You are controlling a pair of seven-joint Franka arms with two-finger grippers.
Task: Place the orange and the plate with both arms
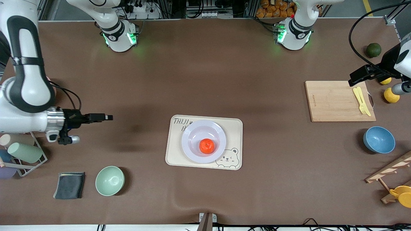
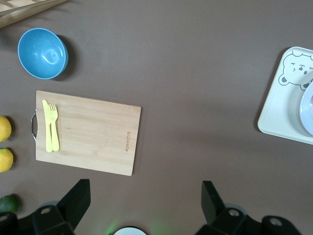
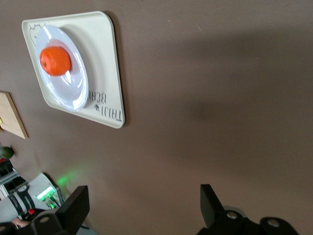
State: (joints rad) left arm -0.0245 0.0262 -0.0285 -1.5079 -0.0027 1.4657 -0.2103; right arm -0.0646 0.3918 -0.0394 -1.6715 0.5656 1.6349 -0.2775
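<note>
The orange [image 1: 207,146] lies in the well of the pale plate [image 1: 196,134], which sits on the cream bear tray [image 1: 232,128] at mid-table. The right wrist view also shows the orange [image 3: 55,60] on the plate [image 3: 73,88]. My right gripper [image 1: 107,117] is open and empty over bare table, toward the right arm's end from the tray; it also shows in its wrist view [image 3: 143,203]. My left gripper [image 1: 353,79] is open and empty over the cutting board's edge, well apart from the tray; it also shows in its wrist view [image 2: 145,200]. The plate's rim [image 2: 308,110] just shows there.
A wooden cutting board [image 1: 337,101] carries a yellow fork and knife [image 1: 362,101]. Lemons [image 1: 391,95], a dark green fruit [image 1: 373,50], a blue bowl [image 1: 379,139] and a wooden rack [image 1: 391,173] stand at the left arm's end. A mint bowl [image 1: 109,180], dark cloth [image 1: 69,185] and cup rack [image 1: 22,154] stand at the right arm's end.
</note>
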